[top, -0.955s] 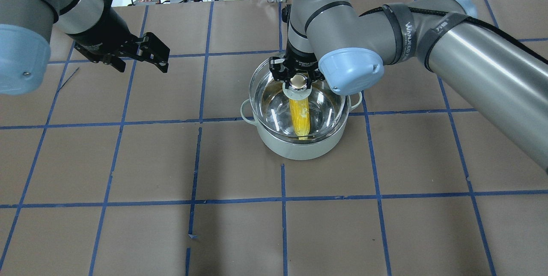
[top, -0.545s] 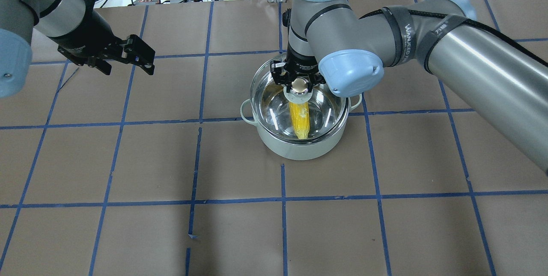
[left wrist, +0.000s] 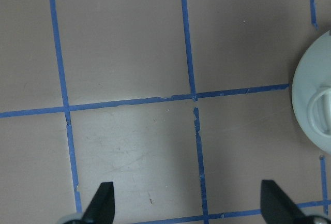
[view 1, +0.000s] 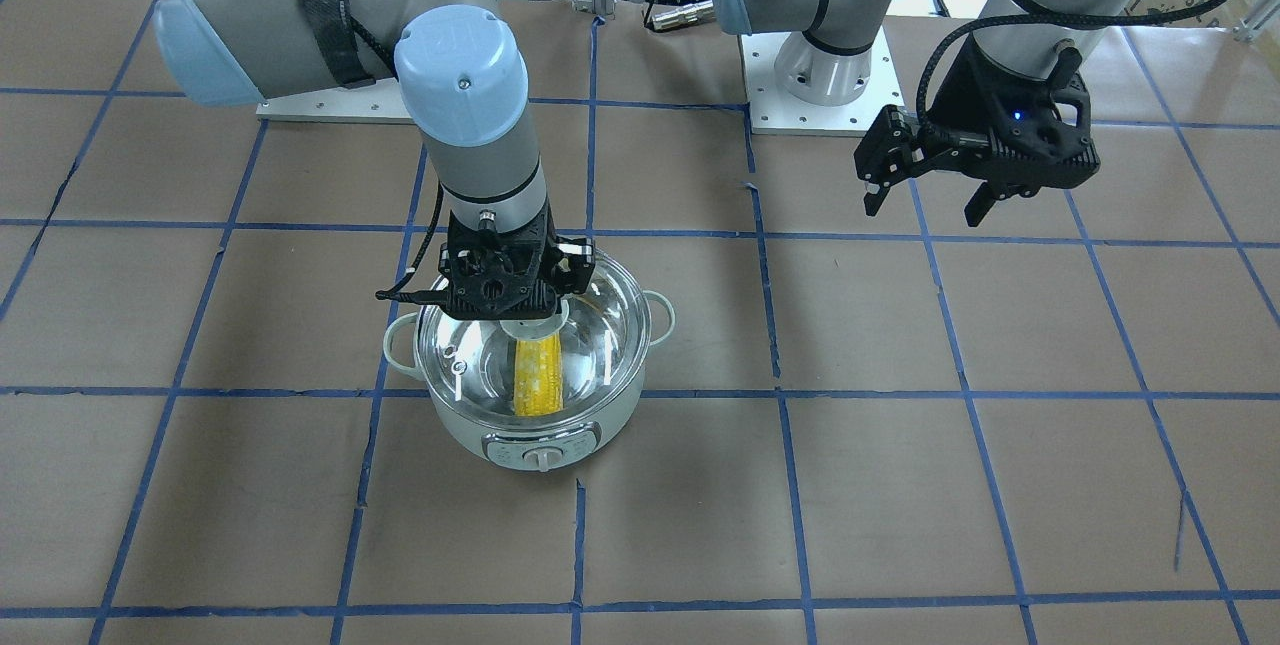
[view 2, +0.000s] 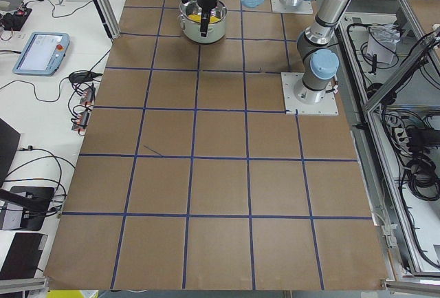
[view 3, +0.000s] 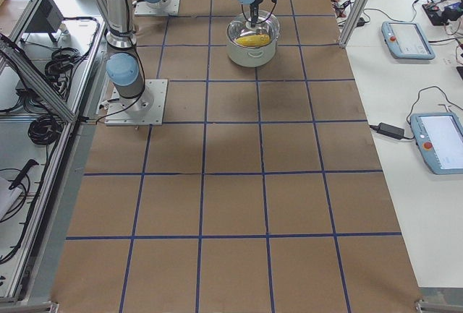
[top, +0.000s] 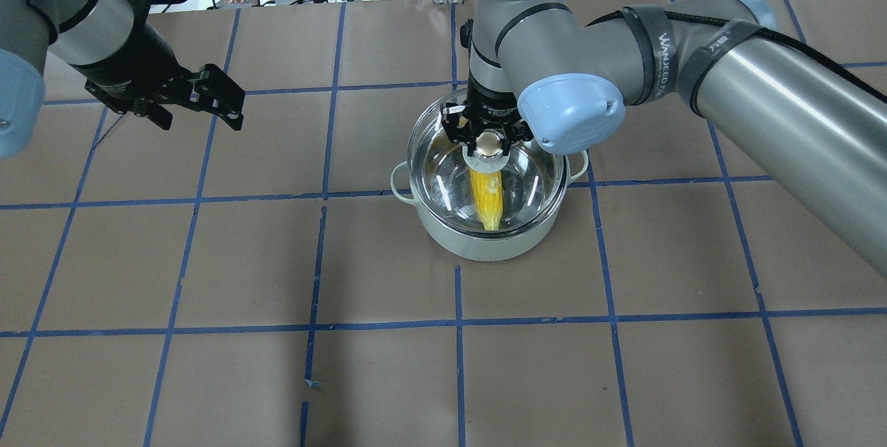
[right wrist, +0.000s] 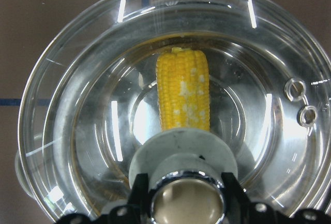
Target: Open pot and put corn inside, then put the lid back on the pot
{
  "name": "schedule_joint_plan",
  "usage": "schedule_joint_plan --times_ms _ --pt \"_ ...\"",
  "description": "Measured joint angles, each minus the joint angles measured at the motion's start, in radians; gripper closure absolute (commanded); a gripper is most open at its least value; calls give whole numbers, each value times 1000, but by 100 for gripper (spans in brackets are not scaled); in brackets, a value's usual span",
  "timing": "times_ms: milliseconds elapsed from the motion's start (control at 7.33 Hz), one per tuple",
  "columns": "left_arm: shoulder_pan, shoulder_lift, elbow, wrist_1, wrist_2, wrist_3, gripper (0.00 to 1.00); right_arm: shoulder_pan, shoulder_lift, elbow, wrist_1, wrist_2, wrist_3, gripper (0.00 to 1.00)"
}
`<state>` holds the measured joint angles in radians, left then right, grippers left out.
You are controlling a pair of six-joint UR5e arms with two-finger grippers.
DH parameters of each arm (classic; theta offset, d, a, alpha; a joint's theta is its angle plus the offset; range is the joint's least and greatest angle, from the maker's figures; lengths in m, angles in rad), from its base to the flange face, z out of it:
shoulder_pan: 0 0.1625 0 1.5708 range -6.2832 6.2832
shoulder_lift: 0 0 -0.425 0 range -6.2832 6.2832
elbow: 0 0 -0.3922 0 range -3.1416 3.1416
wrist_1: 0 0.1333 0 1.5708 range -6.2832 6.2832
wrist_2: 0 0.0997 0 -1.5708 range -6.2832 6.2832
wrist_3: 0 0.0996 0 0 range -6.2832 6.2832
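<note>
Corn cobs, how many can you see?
1. The corn lies in the pot, seen through the glass lid that the right hand grips. The hand hides one end; no other cob shows.

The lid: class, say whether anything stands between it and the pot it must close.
Nothing visible does: the corn lies low inside the pot, under the lid, and only the right gripper holds the lid from above.

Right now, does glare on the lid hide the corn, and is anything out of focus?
Right wrist view: white streaks of glare on the lid, but the corn is clear; the knob near the lens looks soft. Overhead view: small glints, corn visible. Left wrist view: a pale patch on the table.
</note>
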<state>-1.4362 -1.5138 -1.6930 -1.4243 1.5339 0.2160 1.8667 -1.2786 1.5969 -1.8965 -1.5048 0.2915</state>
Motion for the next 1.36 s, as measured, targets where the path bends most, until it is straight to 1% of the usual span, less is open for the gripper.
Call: schedule_joint_plan --times_ms 545,1364 --pt "3 3 0 -10 16 -1 0 -1 6 -71 73 1 1 52" --pt "3 1 0 -10 12 -1 0 1 60 -85 88 12 1 52"
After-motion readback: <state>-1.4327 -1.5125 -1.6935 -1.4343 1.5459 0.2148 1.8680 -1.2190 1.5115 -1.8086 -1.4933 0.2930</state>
